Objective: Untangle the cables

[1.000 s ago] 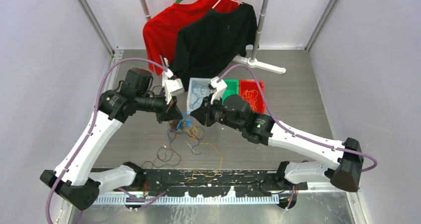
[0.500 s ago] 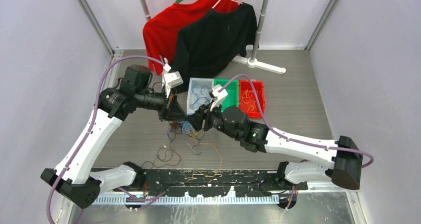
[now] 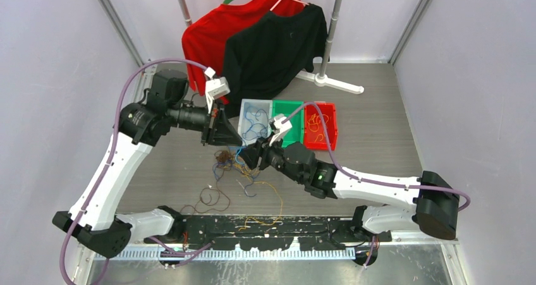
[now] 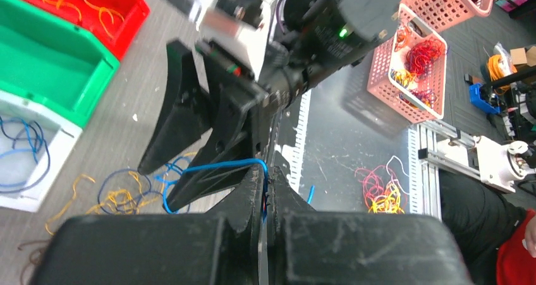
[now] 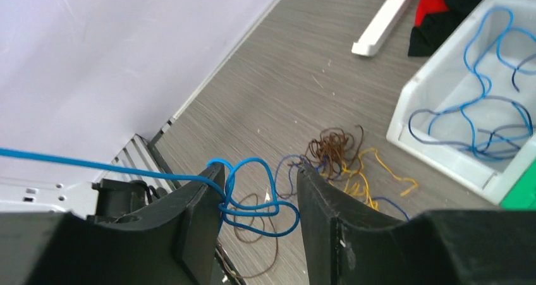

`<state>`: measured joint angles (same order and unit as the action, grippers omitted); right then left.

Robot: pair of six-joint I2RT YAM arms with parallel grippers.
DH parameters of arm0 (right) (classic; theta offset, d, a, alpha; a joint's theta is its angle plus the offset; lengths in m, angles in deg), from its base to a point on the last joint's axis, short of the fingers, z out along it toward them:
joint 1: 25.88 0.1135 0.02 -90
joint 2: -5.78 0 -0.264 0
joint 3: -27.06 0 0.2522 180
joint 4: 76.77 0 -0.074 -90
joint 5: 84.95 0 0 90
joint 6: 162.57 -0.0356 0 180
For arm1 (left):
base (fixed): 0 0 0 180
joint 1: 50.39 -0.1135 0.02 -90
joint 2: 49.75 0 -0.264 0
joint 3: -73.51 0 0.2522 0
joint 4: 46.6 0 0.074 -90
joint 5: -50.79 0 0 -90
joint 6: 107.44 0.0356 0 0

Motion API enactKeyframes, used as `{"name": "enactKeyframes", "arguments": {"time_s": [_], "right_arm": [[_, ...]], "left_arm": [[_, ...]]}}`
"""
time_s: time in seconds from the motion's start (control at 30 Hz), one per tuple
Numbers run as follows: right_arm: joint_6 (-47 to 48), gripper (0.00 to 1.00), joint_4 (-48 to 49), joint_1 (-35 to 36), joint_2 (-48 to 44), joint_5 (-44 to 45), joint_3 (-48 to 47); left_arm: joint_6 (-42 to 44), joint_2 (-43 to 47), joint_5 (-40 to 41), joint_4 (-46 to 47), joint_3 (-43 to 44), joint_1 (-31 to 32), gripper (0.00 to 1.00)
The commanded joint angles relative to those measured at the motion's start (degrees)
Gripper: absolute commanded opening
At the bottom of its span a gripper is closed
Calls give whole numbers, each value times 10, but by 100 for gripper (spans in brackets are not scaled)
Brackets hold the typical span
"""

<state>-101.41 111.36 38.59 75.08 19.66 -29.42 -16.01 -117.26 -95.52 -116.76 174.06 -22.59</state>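
Observation:
A tangle of thin blue, yellow and brown cables (image 3: 235, 163) lies on the grey table between both arms. My left gripper (image 3: 229, 139) hangs high above it, shut on a bright blue cable (image 4: 215, 167) that loops out from its closed tips (image 4: 266, 182). My right gripper (image 3: 248, 155) faces it closely from the right. Its jaws (image 5: 259, 174) stand open, with a knotted loop of the blue cable (image 5: 256, 204) hanging between them and hooked over the left finger (image 5: 205, 196). Brown and yellow cables (image 5: 338, 155) lie on the table beyond.
A white bin (image 3: 244, 128) holding blue cables, a green bin (image 3: 292, 111) and a red bin (image 3: 331, 128) with orange cables stand behind the tangle. Loose brown cables (image 3: 207, 200) and yellow cables (image 3: 268, 203) trail toward the front rail. A rack with a red shirt and a black shirt (image 3: 272, 45) stands at the back.
My right gripper has opened and sunk a little lower over the tangle. My left gripper has pulled back and up a little, still holding the blue cable.

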Motion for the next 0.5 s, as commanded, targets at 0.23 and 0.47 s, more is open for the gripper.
{"name": "enactKeyframes", "arguments": {"time_s": [0.23, 0.47], "right_arm": [[-64, 50, 43, 2, -27, 65, 122], [-84, 53, 28, 1, -71, 91, 170]], "left_arm": [[6, -31, -10, 34, 126, -14, 0], [48, -48, 51, 39, 134, -18, 0]]}}
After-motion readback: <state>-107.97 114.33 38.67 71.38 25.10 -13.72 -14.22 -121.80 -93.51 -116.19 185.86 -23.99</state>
